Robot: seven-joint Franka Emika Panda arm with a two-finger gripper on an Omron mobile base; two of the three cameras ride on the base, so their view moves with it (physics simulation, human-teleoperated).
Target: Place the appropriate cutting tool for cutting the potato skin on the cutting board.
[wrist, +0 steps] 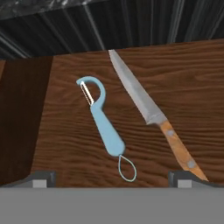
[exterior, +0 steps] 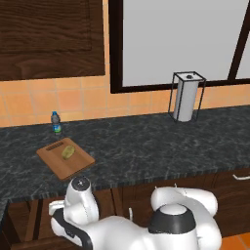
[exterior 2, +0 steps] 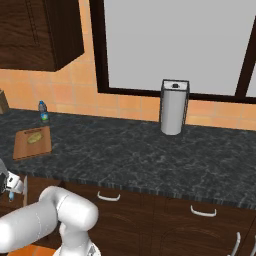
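- End effector (wrist: 112, 179) fingers spread apart, tips in view near the frame bottom, holding nothing.
- Peeler (wrist: 103, 124) lies on the drawer floor (wrist: 65, 144), just left of the knife (wrist: 153, 116).
- Potato (exterior: 68, 152) sits on the cutting board (exterior: 53, 158), on the tabletop (exterior: 146, 146).

Even, soft rendered light; slightly coarse, no glare.

Right base cam: I see dark speckled counter (exterior 2: 150, 155) running across frame. Cutting board (exterior 2: 31, 143) far left on counter, potato (exterior 2: 34, 138) lying on it, toward its far end. Small bottle with blue cap (exterior 2: 44, 112) just behind board, against orange tile wall. Paper towel roll in wire holder (exterior 2: 173, 107) upright mid-counter, below window. Arm (exterior 2: 47, 220) bent low at bottom left, in front of dark cabinet drawers (exterior 2: 165, 220). Gripper itself at left edge, can't make out fingers.
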